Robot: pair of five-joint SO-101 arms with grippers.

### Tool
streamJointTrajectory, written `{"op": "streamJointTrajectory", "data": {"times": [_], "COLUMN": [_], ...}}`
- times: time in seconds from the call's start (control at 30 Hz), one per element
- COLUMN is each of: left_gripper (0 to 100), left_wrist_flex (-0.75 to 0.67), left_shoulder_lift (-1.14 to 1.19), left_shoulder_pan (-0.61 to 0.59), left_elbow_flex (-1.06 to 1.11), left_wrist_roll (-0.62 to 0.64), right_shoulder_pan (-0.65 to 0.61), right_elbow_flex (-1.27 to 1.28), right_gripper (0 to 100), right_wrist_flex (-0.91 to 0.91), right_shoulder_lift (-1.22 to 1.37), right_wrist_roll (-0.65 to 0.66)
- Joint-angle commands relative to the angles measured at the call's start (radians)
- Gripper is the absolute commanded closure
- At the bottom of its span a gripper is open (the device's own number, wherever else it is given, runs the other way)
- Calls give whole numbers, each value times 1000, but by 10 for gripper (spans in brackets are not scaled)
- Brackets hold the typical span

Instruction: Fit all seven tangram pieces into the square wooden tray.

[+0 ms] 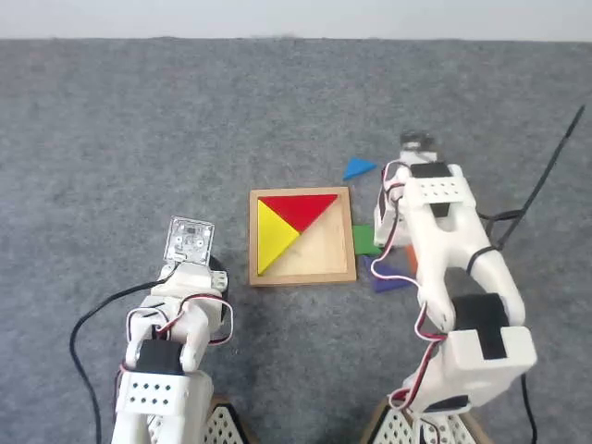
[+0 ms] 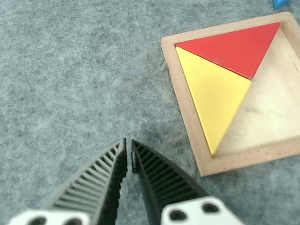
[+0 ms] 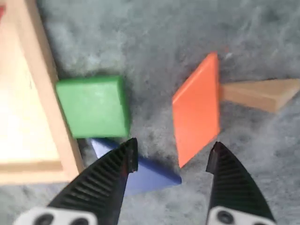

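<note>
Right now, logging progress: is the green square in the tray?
Out: the green square lies on the mat, beside the wooden tray.

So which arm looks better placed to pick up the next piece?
Probably the right. The right arm's fingers hang open by the orange piece, near the green piece; the left arm's fingers are shut over carpet beside the tray.

The grey felt table is carrying a wooden tray; a blue triangle, green square, purple triangle, orange piece and tan wedge are lying nearby.
</note>
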Motion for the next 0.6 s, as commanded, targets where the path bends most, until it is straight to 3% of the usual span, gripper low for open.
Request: {"op": "streamJointTrajectory", "data": {"times": [0.0,0.47,0.57], "left_gripper": [985,985,985], "left_wrist_flex": [5,5,5], "left_shoulder_lift": [-12,-12,-12], "left_shoulder_pan": [-3,-5,-5], "left_elbow_flex": [-8,-8,-8], "left_wrist_roll": [6,6,6], "right_shoulder_pan": [-48,70,61], "right_elbow_flex": [25,20,25], "right_gripper": [756,754,753], "right_wrist_flex": [4,-61,-84], "right_shoulder_lift": [-62,-62,-51], "right_wrist_roll": [98,164,245]}}
